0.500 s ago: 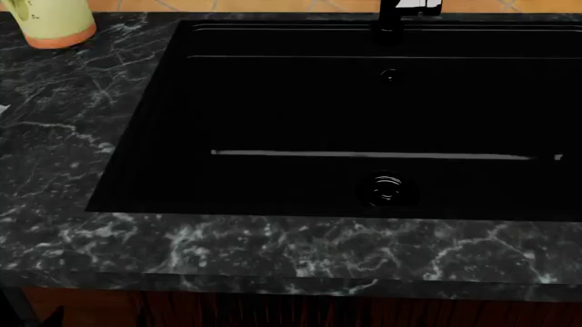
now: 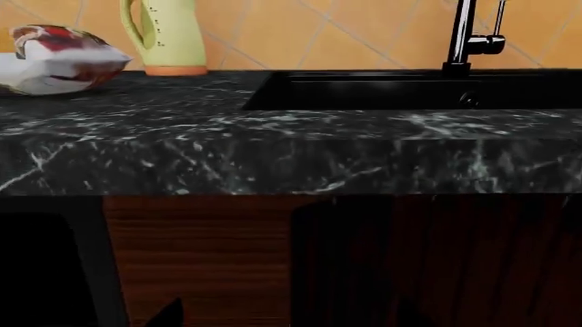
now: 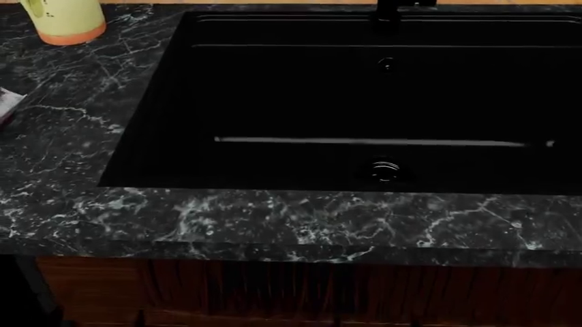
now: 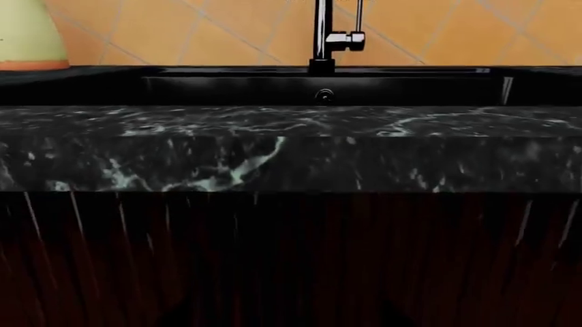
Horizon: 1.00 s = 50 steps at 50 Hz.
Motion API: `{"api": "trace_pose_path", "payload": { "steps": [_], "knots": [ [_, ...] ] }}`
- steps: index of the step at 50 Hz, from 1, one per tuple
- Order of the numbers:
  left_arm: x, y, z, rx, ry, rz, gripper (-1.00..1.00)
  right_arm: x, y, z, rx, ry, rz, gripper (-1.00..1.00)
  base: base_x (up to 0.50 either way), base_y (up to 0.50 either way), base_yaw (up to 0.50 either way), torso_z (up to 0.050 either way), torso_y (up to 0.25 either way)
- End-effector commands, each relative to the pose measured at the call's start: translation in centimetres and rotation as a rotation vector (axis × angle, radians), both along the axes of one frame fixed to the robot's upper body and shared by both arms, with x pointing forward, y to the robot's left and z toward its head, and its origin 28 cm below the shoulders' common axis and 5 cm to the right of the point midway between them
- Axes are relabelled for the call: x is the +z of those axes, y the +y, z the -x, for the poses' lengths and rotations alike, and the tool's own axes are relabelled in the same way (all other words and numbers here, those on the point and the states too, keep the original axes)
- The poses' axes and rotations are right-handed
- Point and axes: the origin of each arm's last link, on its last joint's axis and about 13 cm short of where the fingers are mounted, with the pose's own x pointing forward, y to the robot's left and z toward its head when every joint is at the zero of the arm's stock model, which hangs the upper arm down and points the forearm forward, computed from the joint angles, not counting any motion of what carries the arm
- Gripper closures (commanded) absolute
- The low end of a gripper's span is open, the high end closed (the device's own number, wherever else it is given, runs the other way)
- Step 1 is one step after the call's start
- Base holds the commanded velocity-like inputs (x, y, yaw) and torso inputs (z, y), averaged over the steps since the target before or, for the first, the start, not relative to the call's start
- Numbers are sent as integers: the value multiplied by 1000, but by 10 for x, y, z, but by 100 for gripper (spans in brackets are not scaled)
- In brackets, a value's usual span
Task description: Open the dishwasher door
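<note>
A plain black panel (image 2: 41, 272) stands beside the reddish-brown cabinet front (image 2: 209, 259) under the counter in the left wrist view. It may be the dishwasher door; no bar handle or display strip shows. A sliver of it shows at the head view's lower left (image 3: 13, 293). Both wrist cameras face the counter and cabinet front from close, just above the counter top's height. Only a dark tip (image 2: 168, 315), perhaps one of the left gripper's fingers, shows. The right gripper's jaws do not show against the dark wood (image 4: 291, 272).
A black marble counter (image 3: 272, 225) holds a black sink basin (image 3: 364, 102) with a black faucet (image 2: 464, 41). A pale green pitcher (image 3: 64, 17) and a white and red bag (image 2: 59, 58) sit at the counter's far left. An orange tiled wall (image 4: 182, 27) is behind.
The head view has tilted down: the sink and counter sit higher in the picture and more of the cabinet front shows below the counter edge.
</note>
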Motion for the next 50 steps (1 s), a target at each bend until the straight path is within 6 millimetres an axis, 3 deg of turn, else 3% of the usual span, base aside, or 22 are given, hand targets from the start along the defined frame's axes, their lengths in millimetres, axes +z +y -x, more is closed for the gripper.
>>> {"api": "trace_pose_path", "payload": {
  "steps": [1,7,23,50],
  "knots": [
    [-1,2,2,1,-4,6,-100,-2,2,1,7,6,-1,-100,-441,0,0,0,0],
    [-3,2,2,0,1,0,-100,-3,2,0,4,2,-5,-100,-439,0,0,0,0],
    [2,2,4,-7,-14,7,-100,-4,3,2,6,3,-4,-100,0,0,0,0,0],
    [3,3,5,-12,-20,18,-100,-4,4,2,9,-3,-7,-100,0,497,0,0,0]
  ]
}}
